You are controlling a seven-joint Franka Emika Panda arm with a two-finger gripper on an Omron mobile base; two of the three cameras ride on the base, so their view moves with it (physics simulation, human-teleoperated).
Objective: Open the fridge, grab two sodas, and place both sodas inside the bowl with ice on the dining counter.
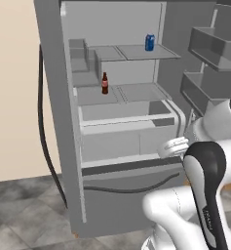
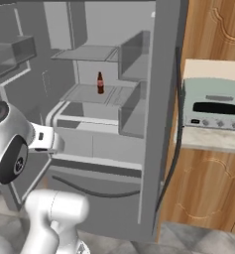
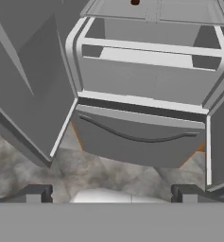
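Note:
The grey fridge [image 1: 52, 97] stands in front of me with both upper doors swung wide and its bottom drawer [image 3: 137, 142] closed. A blue soda can [image 1: 149, 42] sits on the top shelf toward the right. One shelf lower, on the left, stands the dark brown bottle [image 1: 105, 83] with a red label, also seen as the bottle [image 2: 100, 83]. My gripper [image 3: 111, 194] is open and holds nothing. It hangs back from the fridge, low, facing the drawer and the crisper bins. The bowl and the dining counter are out of view.
The left door [image 1: 48, 73] and the right door [image 2: 161, 99] flank the opening, with door bins [image 1: 209, 49] jutting in on the right. A pale green toaster oven [image 2: 213, 106] sits on the wall counter over wooden cabinets [image 2: 203, 193]. Grey tiles cover the floor [image 3: 108, 177].

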